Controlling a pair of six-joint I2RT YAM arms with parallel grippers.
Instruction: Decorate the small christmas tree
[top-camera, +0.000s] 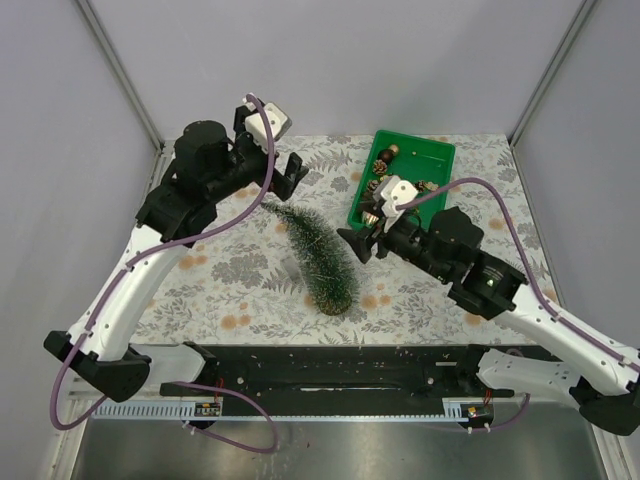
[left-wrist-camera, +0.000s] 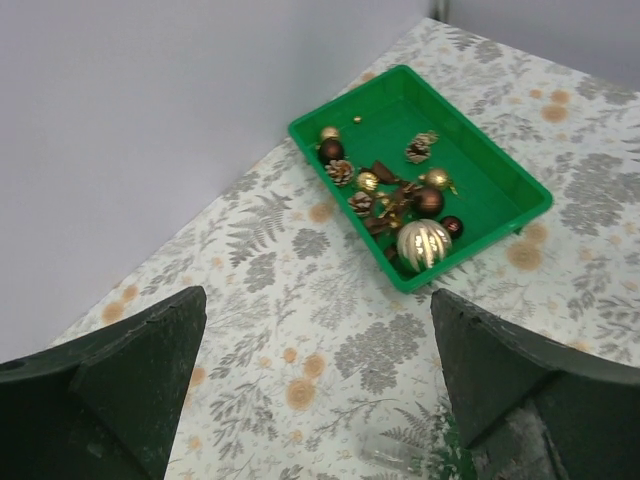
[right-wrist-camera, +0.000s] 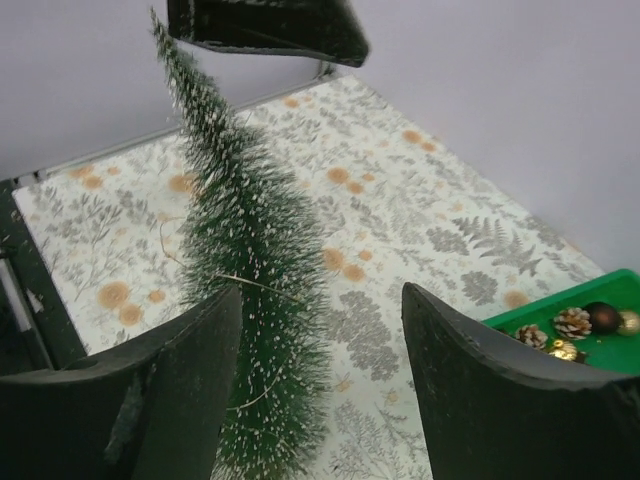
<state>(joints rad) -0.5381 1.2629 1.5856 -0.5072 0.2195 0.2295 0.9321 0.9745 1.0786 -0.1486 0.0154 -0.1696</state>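
The small christmas tree (top-camera: 321, 262) is a dark green bristly cone with frosted tips, its tip pointing to the back left. In the right wrist view the tree (right-wrist-camera: 255, 290) fills the left part of the gap between my right gripper's fingers, and a thin thread lies across its bristles. My right gripper (top-camera: 362, 238) (right-wrist-camera: 320, 385) is open beside the tree's right flank and grips nothing. My left gripper (top-camera: 283, 184) (left-wrist-camera: 318, 385) hovers open above the tree's tip, with only tablecloth between its fingers (left-wrist-camera: 130, 375).
A green bin (top-camera: 432, 150) (left-wrist-camera: 520, 190) at the back right holds pine cones, brown and gold balls and a striped gold ball (left-wrist-camera: 424, 243). A small clear piece (left-wrist-camera: 392, 452) lies on the flowered tablecloth (top-camera: 220, 270) by the tree. Grey walls enclose the table.
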